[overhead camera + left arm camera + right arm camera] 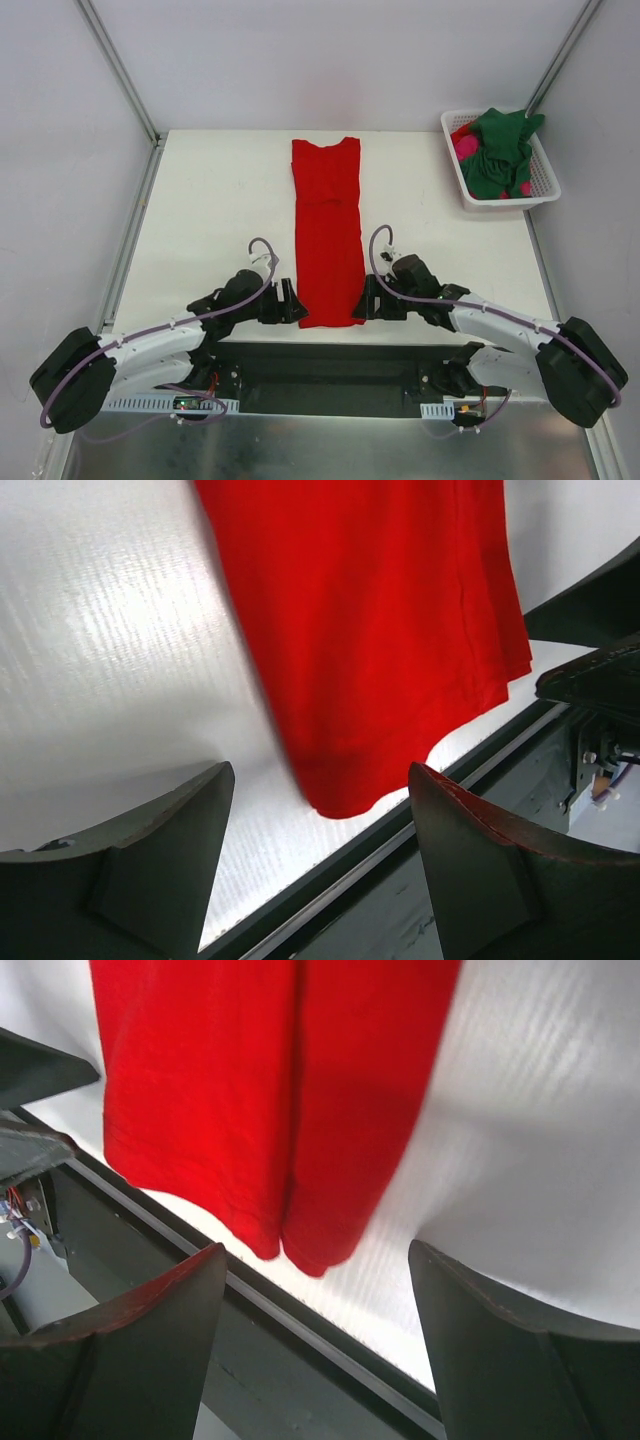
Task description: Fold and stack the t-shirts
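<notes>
Grippers, two, low at near edge of worktop, flanking hem of red t-shirt. To one side, left gripper: jaws apart, nothing between them, hem corner just ahead and toward its right in the wrist view. To the other, right gripper: jaws likewise apart and empty, opposite hem corner just ahead and toward its left. Shirt itself flat at middle of worktop, folded lengthwise into a narrow strip, long axis running from near edge toward far edge, hem near, collar far; both arms about equally close, one per hem corner. Probable next move: pinch both near corners, carry hem along that axis toward collar. At far right corner, white slotted basket: green t-shirt heaped on top, pink t-shirt showing beneath; both unfolded, well apart from either gripper, right arm nearer.
</notes>
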Robot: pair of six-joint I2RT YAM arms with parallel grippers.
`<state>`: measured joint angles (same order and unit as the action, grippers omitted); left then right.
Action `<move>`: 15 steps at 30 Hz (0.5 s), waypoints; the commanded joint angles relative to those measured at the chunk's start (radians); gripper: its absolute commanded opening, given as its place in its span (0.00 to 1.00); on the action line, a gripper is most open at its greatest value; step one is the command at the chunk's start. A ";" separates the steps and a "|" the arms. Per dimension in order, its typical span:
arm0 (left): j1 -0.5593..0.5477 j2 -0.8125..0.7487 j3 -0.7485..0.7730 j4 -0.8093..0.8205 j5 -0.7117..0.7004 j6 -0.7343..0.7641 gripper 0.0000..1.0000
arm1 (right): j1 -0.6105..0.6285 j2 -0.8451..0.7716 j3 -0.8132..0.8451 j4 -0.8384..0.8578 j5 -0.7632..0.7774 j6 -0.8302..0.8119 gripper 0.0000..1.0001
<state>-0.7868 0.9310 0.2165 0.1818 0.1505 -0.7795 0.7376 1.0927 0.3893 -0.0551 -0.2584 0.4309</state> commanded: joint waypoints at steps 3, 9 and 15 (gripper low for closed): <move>-0.035 0.100 -0.022 0.126 -0.042 -0.050 0.72 | 0.025 0.107 0.051 0.050 0.010 0.006 0.76; -0.063 0.178 -0.005 0.173 -0.040 -0.055 0.67 | 0.045 0.151 0.074 0.051 0.008 0.006 0.71; -0.074 0.192 -0.009 0.182 -0.040 -0.058 0.53 | 0.055 0.154 0.066 0.051 0.010 0.011 0.57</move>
<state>-0.8459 1.1027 0.2161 0.3992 0.1329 -0.8330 0.7803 1.2350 0.4511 0.0166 -0.2573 0.4377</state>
